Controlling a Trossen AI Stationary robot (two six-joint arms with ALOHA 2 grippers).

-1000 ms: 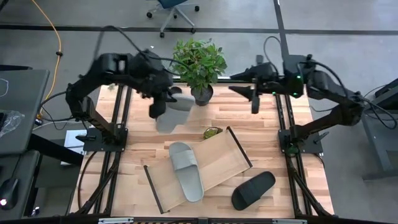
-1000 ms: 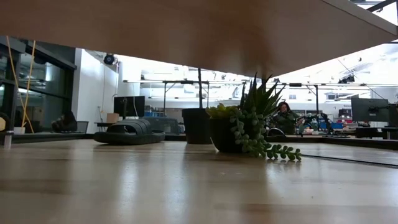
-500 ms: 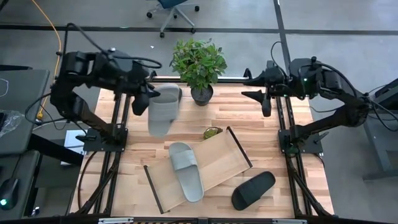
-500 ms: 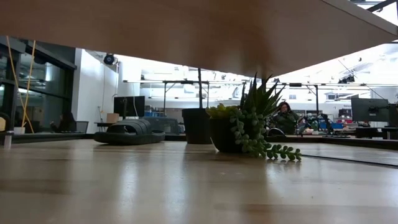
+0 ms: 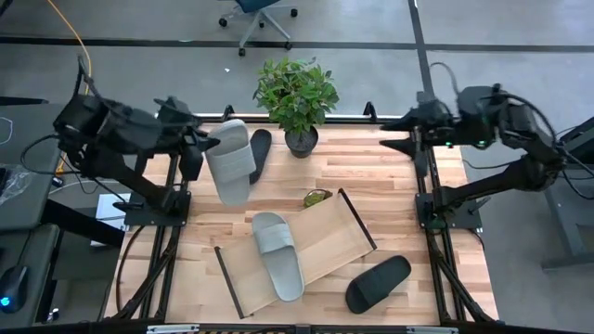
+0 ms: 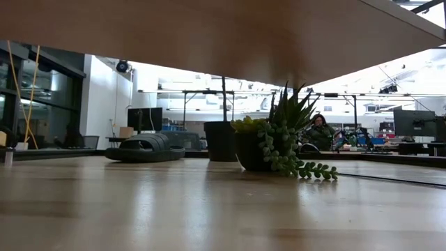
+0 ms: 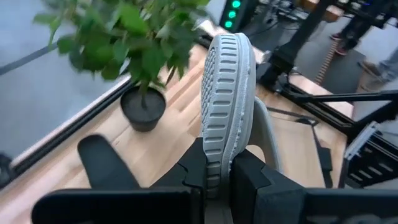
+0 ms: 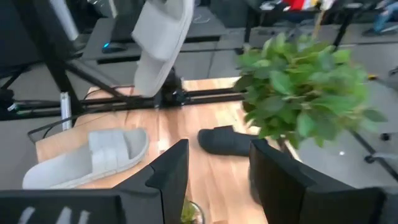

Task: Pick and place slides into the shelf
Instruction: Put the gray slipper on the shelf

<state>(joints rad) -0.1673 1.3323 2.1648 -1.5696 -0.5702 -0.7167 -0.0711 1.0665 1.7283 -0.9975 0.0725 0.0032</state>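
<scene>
My left gripper (image 5: 206, 148) is above the table's far left, shut on a light grey slide (image 5: 230, 160) that is lifted off the wood. A black slide (image 5: 260, 153) lies on the table just beyond it, near the potted plant (image 5: 297, 93). A second grey slide (image 5: 278, 256) lies on its sole on the shelf (image 5: 334, 237). Another black slide (image 5: 379, 283) lies on the table beside the shelf's right end. My right gripper (image 5: 390, 133) is open at the far right with nothing between its fingers. My left gripper pinches the grey slide's sole near one end (image 7: 217, 163) between its two fingers, one on the ribbed underside and one on the strap side. The fingers come from the table's left. The slide is tilted with its strap side up, stretching away from the fingers, clear of the table.
The potted plant stands at the far middle edge, and a small succulent pot (image 5: 316, 197) sits by the shelf's far corner. Dark frame rails (image 5: 422, 195) run along both sides of the table. Bare wood (image 5: 390, 176) lies between the plant and the right rail.
My left gripper has drawn back toward the table's left edge with the grey slide, rolling as it went. The slide has turned about and uncovered the black slide beyond it. My right gripper has pulled back toward the table's right edge, still open.
</scene>
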